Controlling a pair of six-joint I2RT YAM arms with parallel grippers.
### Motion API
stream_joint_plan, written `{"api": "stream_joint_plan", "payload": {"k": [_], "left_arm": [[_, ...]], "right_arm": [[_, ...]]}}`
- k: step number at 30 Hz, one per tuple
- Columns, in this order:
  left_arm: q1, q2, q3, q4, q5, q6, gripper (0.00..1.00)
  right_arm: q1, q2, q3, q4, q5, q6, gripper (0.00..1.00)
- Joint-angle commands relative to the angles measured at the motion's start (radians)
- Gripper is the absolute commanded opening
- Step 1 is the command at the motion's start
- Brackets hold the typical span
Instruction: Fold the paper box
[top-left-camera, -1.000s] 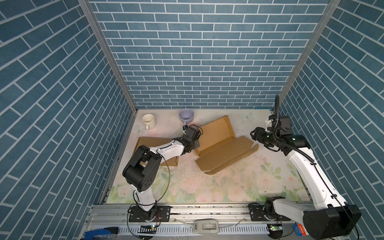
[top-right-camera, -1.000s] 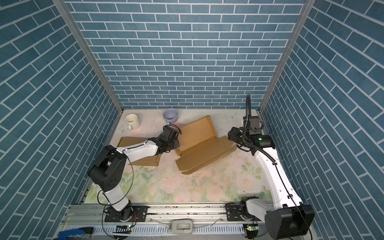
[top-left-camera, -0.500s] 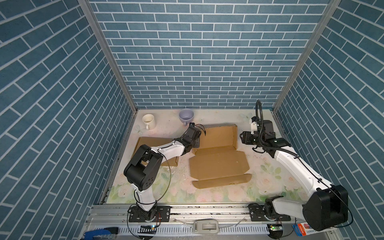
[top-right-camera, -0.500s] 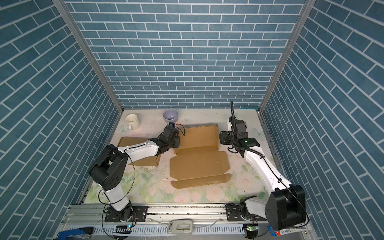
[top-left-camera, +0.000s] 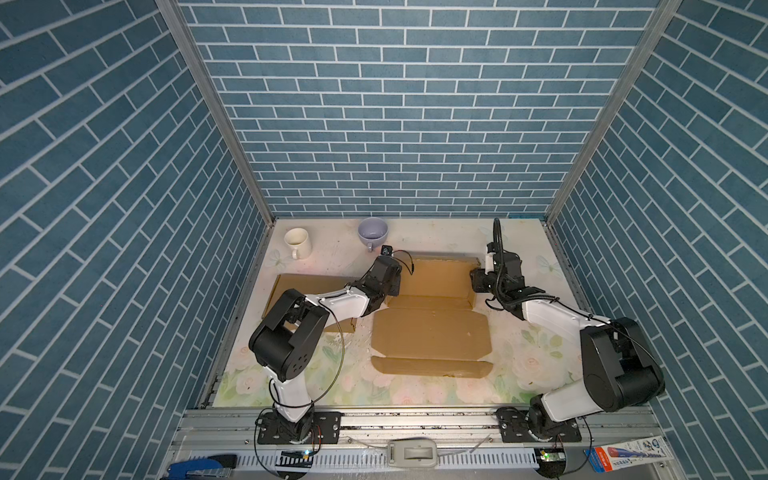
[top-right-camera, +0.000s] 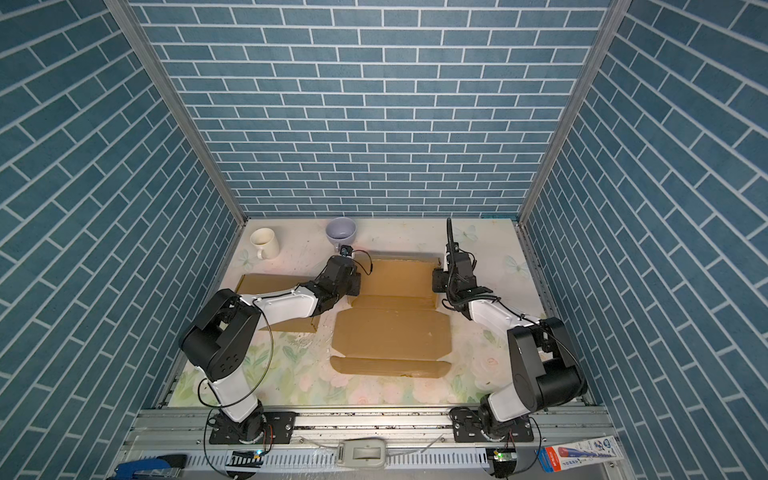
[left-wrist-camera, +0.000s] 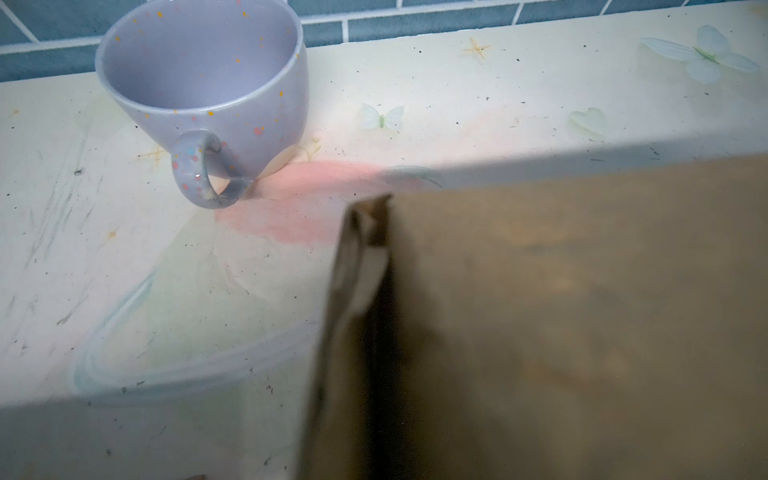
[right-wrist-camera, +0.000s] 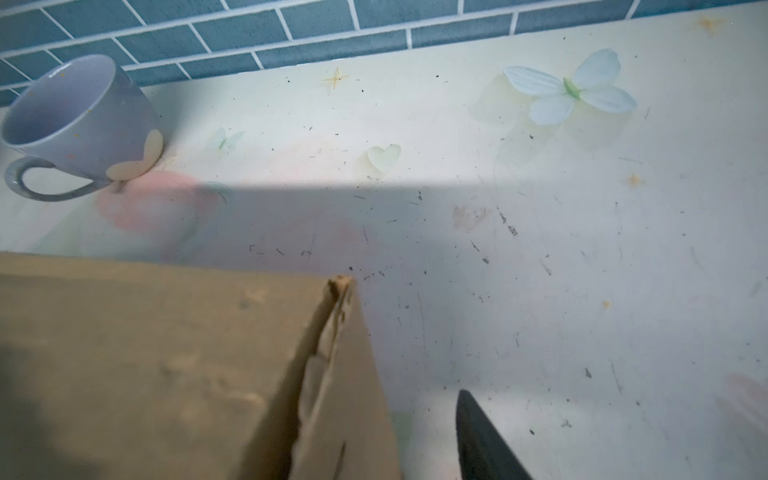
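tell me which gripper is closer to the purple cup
Left. The left gripper is at the paper box's left edge, just in front of the purple cup; the right gripper is at the box's right edge, across the raised panel from it.

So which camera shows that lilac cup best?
The left wrist view: the lilac cup is close, with its speckles, handle and empty inside clear. The right wrist view shows it farther off; in both top views it is tiny.

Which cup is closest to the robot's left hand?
The purple speckled cup, just beyond the left gripper. The white cup stands farther off to the side.
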Motion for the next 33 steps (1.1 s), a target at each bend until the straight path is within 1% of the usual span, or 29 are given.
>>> {"api": "stream_joint_plan", "payload": {"k": [1, 3, 5, 8, 9, 13, 16, 20, 22, 26, 33], "left_arm": [[-0.004, 0.037, 0.0, -0.028, -0.057, -0.065, 0.0], [-0.015, 0.055, 0.027, -0.067, -0.098, -0.092, 0.0], [-0.028, 0.079, 0.066, -0.121, -0.147, -0.113, 0.0], [-0.042, 0.105, 0.103, -0.167, -0.222, -0.126, 0.0], [-0.048, 0.112, 0.111, -0.181, -0.257, -0.127, 0.0], [-0.078, 0.145, 0.136, -0.21, -0.334, -0.128, 0.0], [-0.078, 0.146, 0.123, -0.209, -0.303, -0.155, 0.01], [-0.067, 0.095, 0.069, -0.159, -0.242, -0.145, 0.17], [-0.06, 0.065, 0.038, -0.113, -0.197, -0.133, 0.23], [-0.054, 0.024, 0.027, -0.084, -0.124, -0.093, 0.3], [-0.028, -0.064, -0.032, -0.031, 0.02, -0.055, 0.46]], "right_arm": [[0.04, 0.03, -0.071, 0.155, 0.121, 0.009, 0.37], [0.061, 0.047, -0.082, 0.178, 0.186, 0.016, 0.27], [0.077, 0.056, -0.084, 0.184, 0.257, 0.03, 0.13], [0.089, 0.043, -0.093, 0.197, 0.311, 0.039, 0.02], [0.095, 0.036, -0.096, 0.198, 0.331, 0.042, 0.0], [0.111, 0.052, -0.104, 0.202, 0.375, 0.045, 0.0], [0.111, 0.068, -0.112, 0.211, 0.385, 0.042, 0.0], [0.111, 0.068, -0.127, 0.241, 0.362, 0.038, 0.0], [0.111, 0.073, -0.128, 0.242, 0.356, 0.038, 0.0], [0.11, 0.074, -0.131, 0.247, 0.353, 0.037, 0.0], [0.111, 0.083, -0.13, 0.251, 0.356, 0.036, 0.0]]}}
